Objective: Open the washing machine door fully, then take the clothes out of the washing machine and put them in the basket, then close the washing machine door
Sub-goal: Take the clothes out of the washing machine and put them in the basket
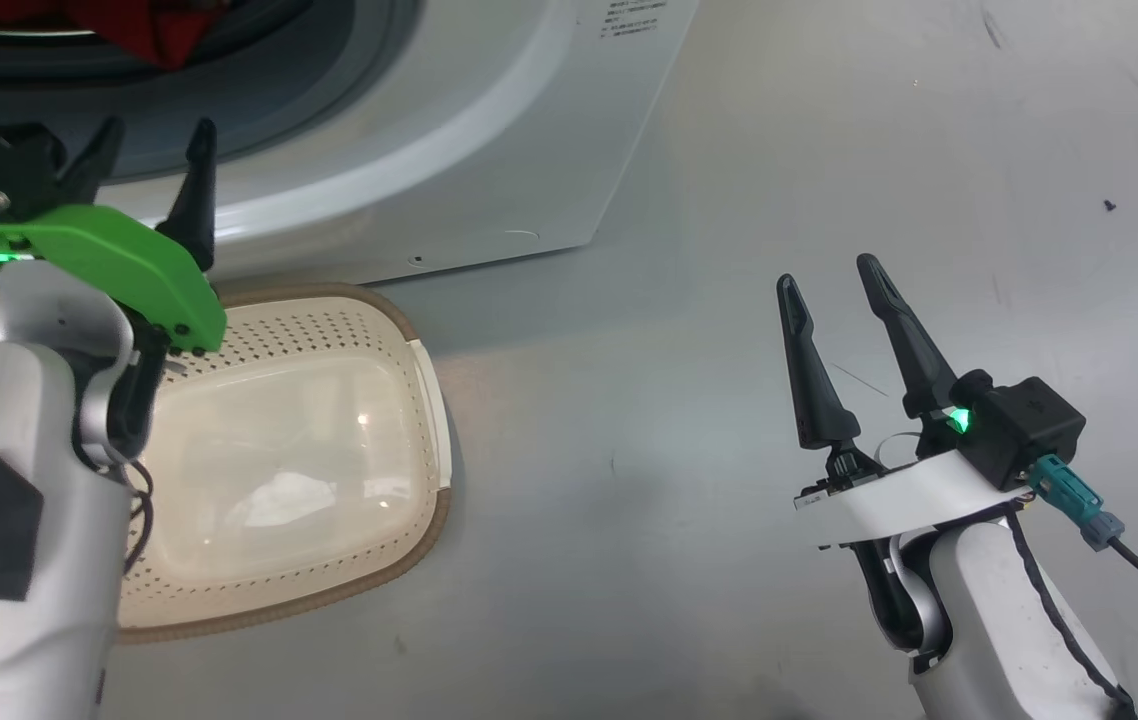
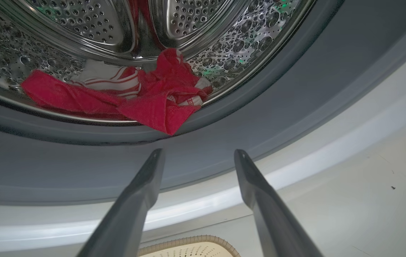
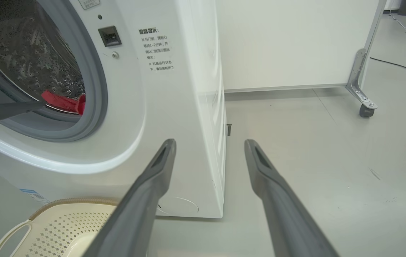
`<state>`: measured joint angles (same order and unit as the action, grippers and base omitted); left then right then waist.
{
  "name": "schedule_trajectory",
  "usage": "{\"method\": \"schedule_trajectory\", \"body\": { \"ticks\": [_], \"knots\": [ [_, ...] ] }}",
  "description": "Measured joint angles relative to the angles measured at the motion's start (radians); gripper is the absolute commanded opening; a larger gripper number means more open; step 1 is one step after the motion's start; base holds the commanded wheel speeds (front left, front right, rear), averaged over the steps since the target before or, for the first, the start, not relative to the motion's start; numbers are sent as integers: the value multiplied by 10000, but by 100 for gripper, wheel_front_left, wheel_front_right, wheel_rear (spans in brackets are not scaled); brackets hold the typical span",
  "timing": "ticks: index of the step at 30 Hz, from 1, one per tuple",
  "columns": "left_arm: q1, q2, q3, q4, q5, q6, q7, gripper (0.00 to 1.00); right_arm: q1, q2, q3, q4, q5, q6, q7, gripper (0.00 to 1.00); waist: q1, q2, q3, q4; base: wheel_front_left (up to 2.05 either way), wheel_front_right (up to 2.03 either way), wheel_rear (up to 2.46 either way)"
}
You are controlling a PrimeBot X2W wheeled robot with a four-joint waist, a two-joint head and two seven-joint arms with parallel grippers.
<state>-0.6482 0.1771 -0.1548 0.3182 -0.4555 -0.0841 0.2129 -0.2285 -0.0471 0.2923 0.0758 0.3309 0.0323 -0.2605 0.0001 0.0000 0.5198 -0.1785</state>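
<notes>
We faced the washing machine (image 1: 489,150), with the clothes (image 2: 146,96) lying in the bottom of its drum (image 2: 224,43), one corner draped over the front lip. The basket (image 1: 329,450) sat on the floor (image 1: 729,400) just before the machine, below the drum's mouth. Our left gripper (image 1: 157,128) hung above the basket's left side, pointing at the mouth, apart from the clothes. Our right gripper (image 1: 828,272) stood well to the right, over the floor. A panel (image 3: 288,43) on a castor (image 3: 365,110) stood beyond the machine's side.
</notes>
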Motion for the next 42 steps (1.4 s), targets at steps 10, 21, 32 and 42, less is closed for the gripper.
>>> {"method": "schedule_trajectory", "body": {
  "ticks": [10, 21, 32, 42],
  "knots": [
    [-1481, 761, 330, 642, 79, -52, 280, 100, -274, 0, 451, -2, 529, -102, 0, 100, 0, 0, 399, -662, 0, 0, 0],
    [-3083, 1361, 533, 1166, 276, -107, 364, 100, -494, 2, 792, -127, 1003, -297, 0, 100, 1, 0, 893, -1368, 0, 0, 0],
    [-3481, 1511, 562, 2454, 408, -107, 602, 100, -810, 8, 830, -295, 1089, -456, 0, 100, 0, 0, 1367, -1749, 0, 0, 0],
    [-3752, 1561, 564, 3509, 422, 92, 1333, 100, -910, 8, 911, -288, 1089, -608, 0, 100, 0, 0, 1443, -1749, 0, 0, 0]
  ]
}}
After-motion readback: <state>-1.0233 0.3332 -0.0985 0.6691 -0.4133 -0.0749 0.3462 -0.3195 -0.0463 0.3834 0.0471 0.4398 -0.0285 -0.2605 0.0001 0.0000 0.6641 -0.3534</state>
